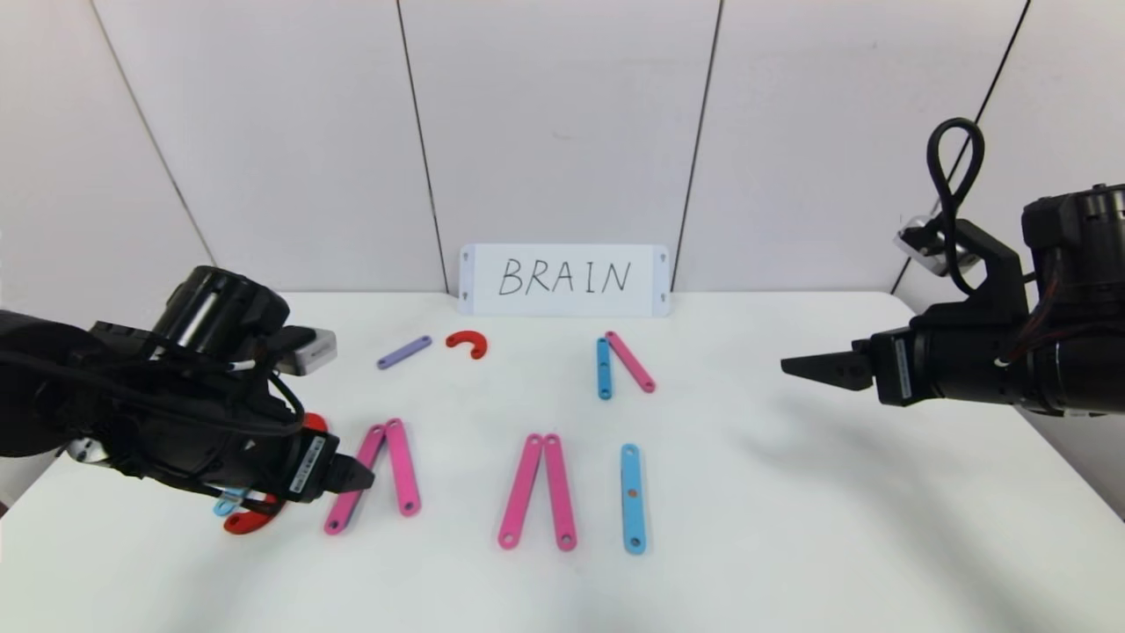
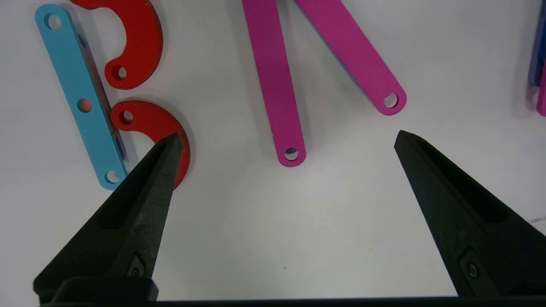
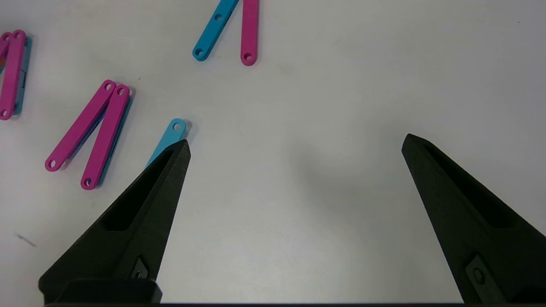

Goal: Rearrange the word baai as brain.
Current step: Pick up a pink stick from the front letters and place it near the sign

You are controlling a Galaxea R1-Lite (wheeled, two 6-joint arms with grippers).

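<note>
Word baai (image 1: 527, 492) lay flat along surface front: blue bar w/ two red curves, two pink inverted Vs, blue upright bar.

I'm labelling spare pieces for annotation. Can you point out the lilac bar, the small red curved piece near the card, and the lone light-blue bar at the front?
lilac bar (image 1: 404, 352), head view, middle of the bar.
small red curved piece (image 1: 467, 340), head view, top of its arch.
lone light-blue bar (image 1: 633, 498), head view, mid-length.

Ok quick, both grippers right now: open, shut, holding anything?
Left gripper: open, holding nothing, low over the table by the first pink pair.
Right gripper: open, holding nothing, raised at the table's right side.
</note>
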